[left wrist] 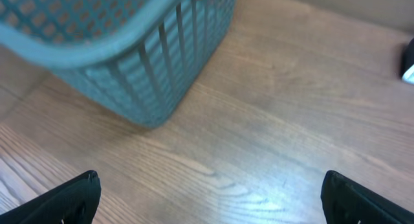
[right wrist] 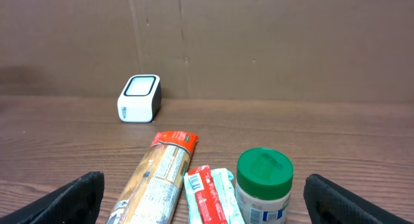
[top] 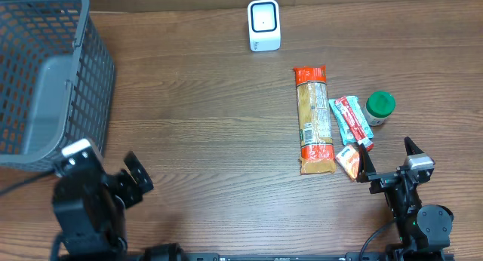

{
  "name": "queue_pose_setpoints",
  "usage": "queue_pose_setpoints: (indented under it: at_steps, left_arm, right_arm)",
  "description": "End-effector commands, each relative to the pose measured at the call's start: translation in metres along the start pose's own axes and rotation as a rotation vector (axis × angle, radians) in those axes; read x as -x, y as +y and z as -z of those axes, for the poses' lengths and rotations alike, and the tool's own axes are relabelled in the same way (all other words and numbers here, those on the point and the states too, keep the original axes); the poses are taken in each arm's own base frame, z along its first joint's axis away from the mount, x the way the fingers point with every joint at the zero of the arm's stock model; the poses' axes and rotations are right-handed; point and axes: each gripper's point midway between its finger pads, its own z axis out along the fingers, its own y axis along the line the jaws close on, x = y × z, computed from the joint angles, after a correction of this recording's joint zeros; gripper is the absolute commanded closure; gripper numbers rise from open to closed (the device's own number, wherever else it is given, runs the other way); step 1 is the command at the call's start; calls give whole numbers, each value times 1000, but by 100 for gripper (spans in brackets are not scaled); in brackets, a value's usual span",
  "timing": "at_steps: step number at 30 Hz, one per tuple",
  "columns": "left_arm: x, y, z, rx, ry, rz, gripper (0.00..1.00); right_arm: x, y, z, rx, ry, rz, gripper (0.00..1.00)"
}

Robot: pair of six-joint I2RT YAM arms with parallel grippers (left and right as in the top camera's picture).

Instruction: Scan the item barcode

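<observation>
A white barcode scanner [top: 264, 25] [right wrist: 139, 98] stands at the table's far middle. The items lie at the right: a long orange pasta packet [top: 314, 119] [right wrist: 158, 181], a red and teal packet [top: 352, 119] [right wrist: 208, 195], a green-lidded jar [top: 379, 108] [right wrist: 262, 185] and a small orange packet [top: 349, 161]. My right gripper [top: 389, 161] [right wrist: 213, 201] is open just in front of them, holding nothing. At the near left my left gripper [top: 113, 167] [left wrist: 210, 198] is open over bare wood.
A grey plastic basket [top: 45, 72] [left wrist: 123, 49] stands at the far left of the wooden table [top: 196, 133], close ahead of the left gripper. A brown cardboard wall [right wrist: 259, 43] rises behind the scanner.
</observation>
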Motion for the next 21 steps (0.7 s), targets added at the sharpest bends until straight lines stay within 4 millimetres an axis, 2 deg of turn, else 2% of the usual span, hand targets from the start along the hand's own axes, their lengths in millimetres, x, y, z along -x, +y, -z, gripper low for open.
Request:
queue_pose_setpoints:
  at_steps: [1, 3, 5, 9, 12, 17, 21]
  left_arm:
    - [-16, 1, -9, -6, -39, 22, 0]
    - [-16, -4, -16, -40, -100, 74, 0]
    - [-7, -11, -20, -85, -192, 146, 0]
    - [18, -25, -15, -228, -397, 325, 0]
    - [25, -28, -13, -291, -492, 419, 0]
    - [16, -28, -26, -318, -543, 494, 0]
    - [-1, -20, -46, -255, -537, 505, 0]
  right_arm:
    - [-1, 1, 0, 5, -6, 4, 0]
    - [-1, 1, 0, 5, -6, 4, 0]
    - [-1, 1, 0, 5, -6, 4, 0]
    - [-1, 1, 0, 5, -6, 4, 0]
    - [-1, 1, 0, 5, -6, 4, 0]
    - [-1, 1, 0, 5, -6, 4, 0]
    - [-1, 1, 0, 5, -6, 4, 0]
